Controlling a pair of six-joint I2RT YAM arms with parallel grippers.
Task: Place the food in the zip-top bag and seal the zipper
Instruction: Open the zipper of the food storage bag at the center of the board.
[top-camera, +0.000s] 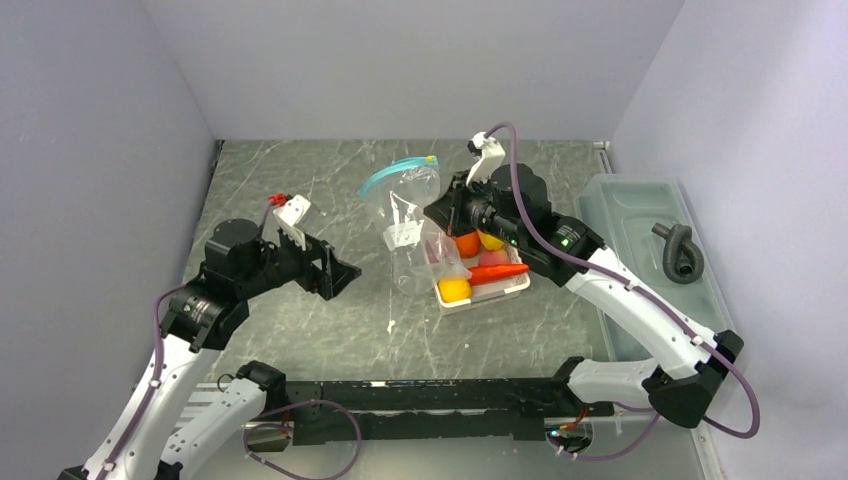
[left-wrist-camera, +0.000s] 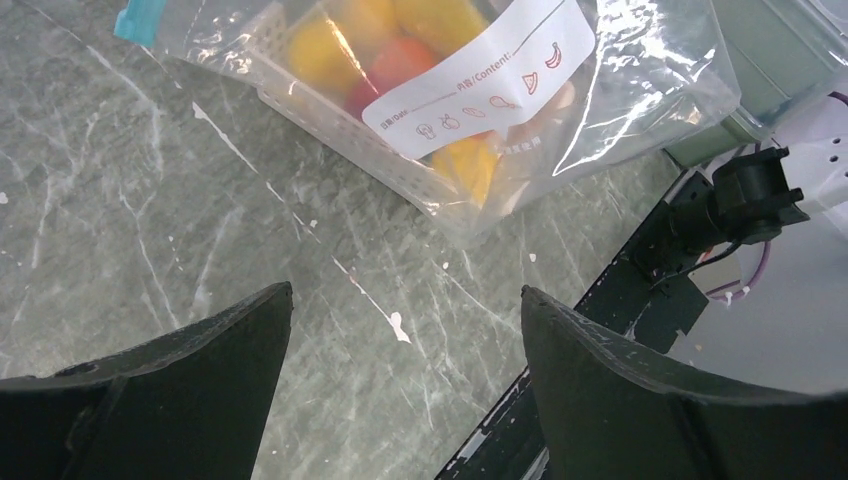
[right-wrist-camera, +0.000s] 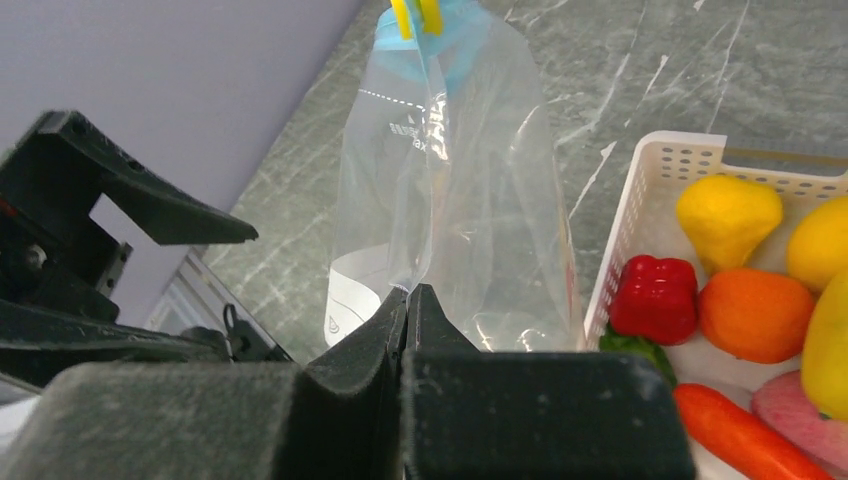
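Clear zip-top bag (top-camera: 405, 215) upright, teal zipper (top-camera: 395, 170) on top, beside food (top-camera: 497, 272).

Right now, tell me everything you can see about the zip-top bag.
The zip-top bag is clear, crinkly plastic with a white label, a teal zipper strip and a yellow slider at its far end. It looks empty, stands tilted beside the white basket, its near edge pinched in the shut right gripper.

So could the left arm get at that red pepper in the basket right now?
Probably not straight on. The left fingers are open, but the clear bag, pinched by the right fingers, lies between them and the white basket holding the red pepper. Coming from above might work.
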